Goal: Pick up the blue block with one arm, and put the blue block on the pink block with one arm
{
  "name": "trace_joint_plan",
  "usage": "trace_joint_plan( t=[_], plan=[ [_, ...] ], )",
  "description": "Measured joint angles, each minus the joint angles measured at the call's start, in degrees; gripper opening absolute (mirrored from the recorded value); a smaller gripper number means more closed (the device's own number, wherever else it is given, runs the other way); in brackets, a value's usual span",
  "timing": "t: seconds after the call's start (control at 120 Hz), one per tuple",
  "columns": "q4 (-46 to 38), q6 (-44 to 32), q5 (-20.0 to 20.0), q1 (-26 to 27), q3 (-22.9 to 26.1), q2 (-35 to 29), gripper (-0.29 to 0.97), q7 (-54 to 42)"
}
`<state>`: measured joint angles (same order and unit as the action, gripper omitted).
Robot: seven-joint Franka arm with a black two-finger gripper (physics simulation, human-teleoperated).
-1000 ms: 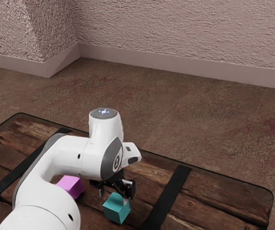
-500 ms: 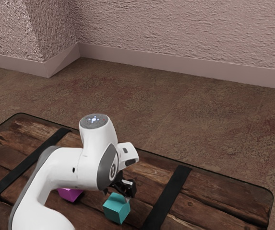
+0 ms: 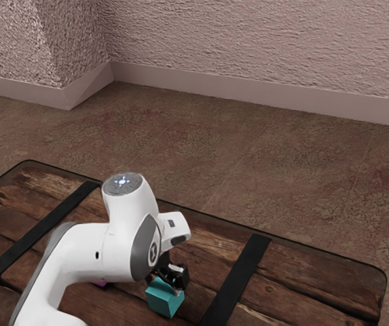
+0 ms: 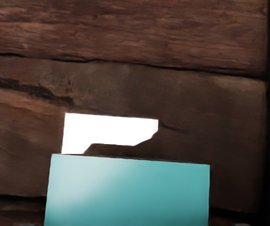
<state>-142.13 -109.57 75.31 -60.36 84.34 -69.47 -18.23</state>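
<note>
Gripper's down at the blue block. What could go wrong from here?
1. The gripper sits right at the top of the blue block, and I can't tell whether it is centred. An off-centre grip could twist or drop the block on lifting.
2. The pink block lies close by, mostly hidden behind the arm. A low carry could knock it aside before the blue block is placed.

The arm (image 3: 113, 251) has sunk lower and drawn toward the exterior view's left. Its jaws, a second ago above the blue block (image 3: 163, 301), are now down at its top. The arm now hides nearly all of the pink block (image 3: 101, 284).
</note>
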Motion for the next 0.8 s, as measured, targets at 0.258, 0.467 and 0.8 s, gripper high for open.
trace_joint_plan(
  t=[0.258, 0.467, 0.8],
  plan=[
    [-0.96, -0.02, 1.99, 0.44, 1.21, -0.34, 0.61, -1.35],
    [-1.86, 0.01, 2.40, 1.04, 1.85, -0.56, 0.59, -2.64],
    [-2.02, 0.44, 2.54, 0.88, 1.30, -0.70, 0.44, -4.86]
  ],
)
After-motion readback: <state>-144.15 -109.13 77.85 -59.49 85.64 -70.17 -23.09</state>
